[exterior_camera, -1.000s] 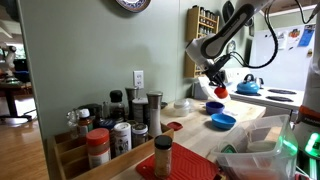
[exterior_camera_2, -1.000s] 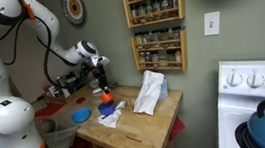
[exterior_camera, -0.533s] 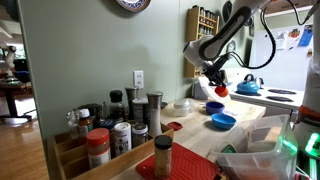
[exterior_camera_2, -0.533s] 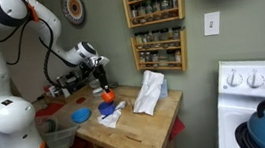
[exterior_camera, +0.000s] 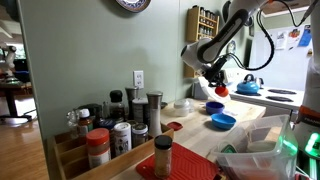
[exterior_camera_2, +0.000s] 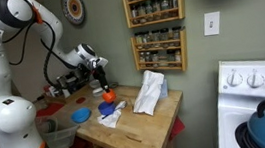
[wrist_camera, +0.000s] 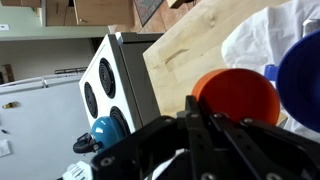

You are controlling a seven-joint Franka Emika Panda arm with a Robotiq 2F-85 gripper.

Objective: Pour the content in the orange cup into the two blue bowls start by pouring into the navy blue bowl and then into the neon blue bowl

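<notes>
Fingers (wrist_camera: 200, 125) grip the orange cup (exterior_camera: 220, 91) above the navy bowl (exterior_camera: 214, 106); tilt slowly, lip over that bowl's centre, saving some.

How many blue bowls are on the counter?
2. The navy blue bowl sits below the orange cup; the neon blue bowl sits beside it. Others may be hidden.

Panda arm (exterior_camera_2: 4, 114): fat, glossy white rounded links w/ a small orange patch by the top joint. Thin black cable (exterior_camera_2: 47, 48) loops off the upper links toward the wrist. Wrist end is white w/ dark trim. Robotiq gripper (exterior_camera_2: 102, 85) is matte black and blocky. Wrist view: black angular fingers (wrist_camera: 165, 150) w/ straight bar linkages. Against the grey-green wall the arm reads white.
</notes>
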